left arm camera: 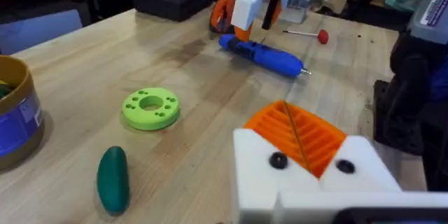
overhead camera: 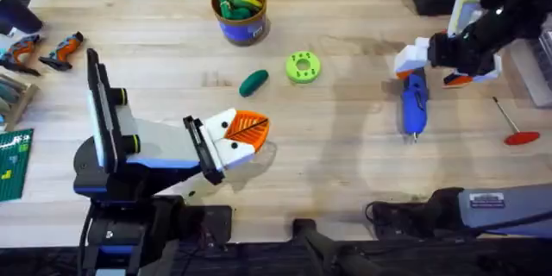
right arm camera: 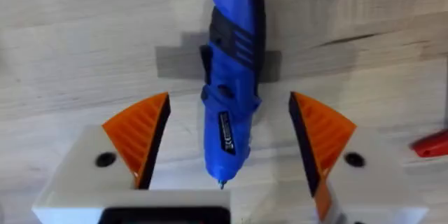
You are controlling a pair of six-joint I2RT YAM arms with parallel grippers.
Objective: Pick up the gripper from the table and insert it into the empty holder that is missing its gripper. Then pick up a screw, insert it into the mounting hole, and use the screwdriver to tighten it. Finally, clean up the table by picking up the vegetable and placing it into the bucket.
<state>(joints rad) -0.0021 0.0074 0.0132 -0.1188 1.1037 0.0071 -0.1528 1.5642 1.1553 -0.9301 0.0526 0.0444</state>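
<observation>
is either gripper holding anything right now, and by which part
Nothing is held. The right gripper is open, straddling the screwdriver lying on the table; the left gripper is shut and empty.

Light wooden surface [overhead camera: 345,164]; on it lie blue screwdriver [overhead camera: 413,103], green vegetable [overhead camera: 254,82], lime disc [overhead camera: 303,66], blue bucket [overhead camera: 241,11], red-handled rod [overhead camera: 514,125].

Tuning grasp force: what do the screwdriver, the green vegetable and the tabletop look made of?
Screwdriver: looks like hard moulded plastic, glossy blue with a black ribbed grip panel, thin metal bit at one end. Vegetable: smooth, dark green, slight sheen; probably plastic or rubber, cannot tell which. Table: light wood, butcher-block strips with visible grain, matte. Right gripper stands open, straddling the screwdriver.
</observation>
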